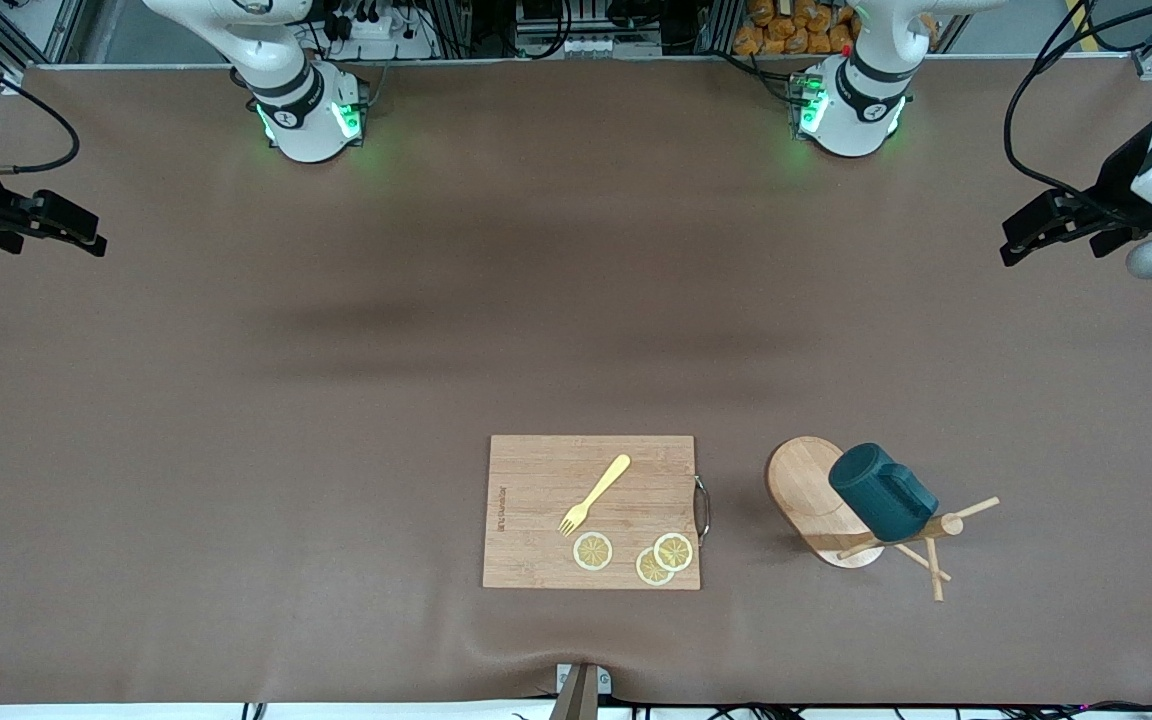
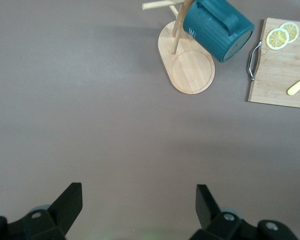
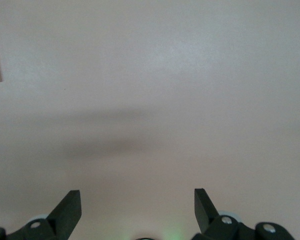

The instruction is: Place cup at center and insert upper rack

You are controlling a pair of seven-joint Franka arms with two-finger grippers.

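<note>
The cup (image 1: 882,492), a dark teal mug, hangs tilted on the upper rack (image 1: 816,490), a light wooden mug tree whose oval base rests on the brown table covering (image 1: 336,400) toward the left arm's end, on the part of the table nearer the front camera. In the left wrist view the cup (image 2: 218,25) shows its small handle and sits on the post above the oval base (image 2: 187,65). Thin crossed pegs (image 1: 921,560) stick out from the post at the cup's mouth end.

Just beside the rack, toward the right arm's end, lies a wooden cutting board (image 1: 536,520) with a metal handle (image 1: 703,510), carrying a yellow fork (image 1: 596,493) and three lemon slices (image 1: 593,551).

The left gripper (image 1: 1021,240) hovers over bare table at its own end, well apart from cup and rack; its fingers (image 2: 70,200) stand wide apart, holding nothing. The right gripper (image 1: 86,235) waits over the table's other end, fingers (image 3: 70,205) likewise spread and empty, farther from the cup than the left one.
</note>
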